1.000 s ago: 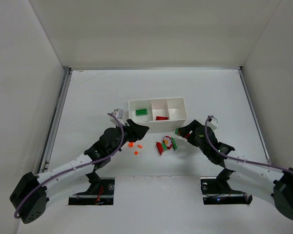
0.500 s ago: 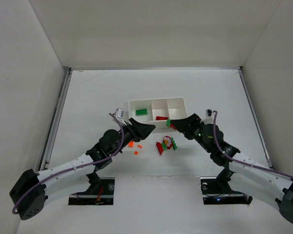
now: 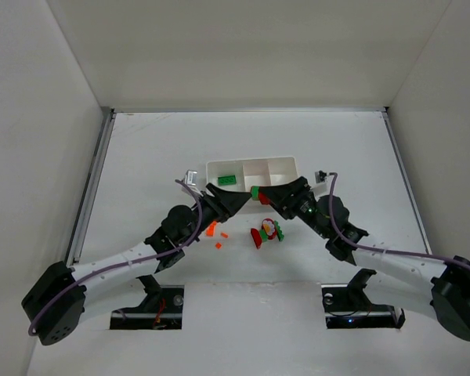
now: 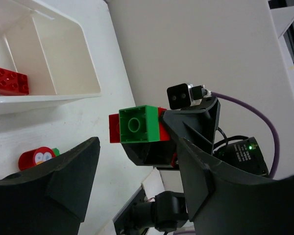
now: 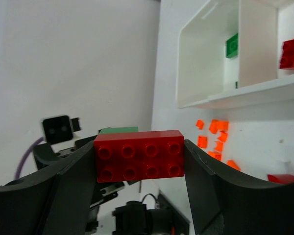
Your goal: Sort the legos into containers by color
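right wrist: right pincer (image 5: pixel 139 154) grips red brick (image 5: pixel 137 161)

Tray tally
One white tray (image 3: pixel 251 160), three compartments (image 3: pixel 283 172); inside, one green brick (image 3: pixel 226 181), one red brick (image 4: pixel 9 81); mid-frame, one red-green stack (image 4: pixel 139 125).

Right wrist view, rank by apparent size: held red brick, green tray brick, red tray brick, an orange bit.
Held red eight-stud plastic brick (nearness inflates it)
red tray brick, then green tray brick, partly hidden
orange bit
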`<state>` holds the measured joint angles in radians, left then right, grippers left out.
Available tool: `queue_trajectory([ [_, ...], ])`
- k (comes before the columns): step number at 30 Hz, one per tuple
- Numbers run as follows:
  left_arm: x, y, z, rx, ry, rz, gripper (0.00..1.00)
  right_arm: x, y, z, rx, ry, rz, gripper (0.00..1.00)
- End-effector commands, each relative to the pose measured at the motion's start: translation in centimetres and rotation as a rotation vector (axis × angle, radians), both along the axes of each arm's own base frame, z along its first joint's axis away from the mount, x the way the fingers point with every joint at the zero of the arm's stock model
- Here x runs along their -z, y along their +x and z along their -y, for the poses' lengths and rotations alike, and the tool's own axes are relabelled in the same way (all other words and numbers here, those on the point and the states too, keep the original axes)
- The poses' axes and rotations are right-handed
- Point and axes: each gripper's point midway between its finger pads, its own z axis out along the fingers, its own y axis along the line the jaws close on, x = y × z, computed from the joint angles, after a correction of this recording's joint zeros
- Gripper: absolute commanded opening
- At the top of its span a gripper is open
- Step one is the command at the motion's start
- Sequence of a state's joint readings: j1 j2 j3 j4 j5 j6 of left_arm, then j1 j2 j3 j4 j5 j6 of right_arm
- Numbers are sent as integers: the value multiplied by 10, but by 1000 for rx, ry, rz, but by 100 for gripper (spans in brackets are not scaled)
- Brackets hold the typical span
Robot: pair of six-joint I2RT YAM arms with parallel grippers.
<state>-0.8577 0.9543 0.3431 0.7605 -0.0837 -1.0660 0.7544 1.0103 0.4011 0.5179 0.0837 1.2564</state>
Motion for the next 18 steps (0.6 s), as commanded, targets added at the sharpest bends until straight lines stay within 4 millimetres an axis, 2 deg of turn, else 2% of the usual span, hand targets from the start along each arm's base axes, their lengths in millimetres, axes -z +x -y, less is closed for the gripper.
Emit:
queue_trajectory([
  [1, -42, 4, 3, 9, -142, 56, 61, -56, -2, -10, -36, 204, 85, 48],
  [12, -54, 13, 7, 16, -215, 58, 57, -55, -2, -28, -84, 266, 63, 48],
  [18, -53, 18, 8, 17, -243, 43, 47, -52, -1, -33, -98, 289, 49, 48],
])
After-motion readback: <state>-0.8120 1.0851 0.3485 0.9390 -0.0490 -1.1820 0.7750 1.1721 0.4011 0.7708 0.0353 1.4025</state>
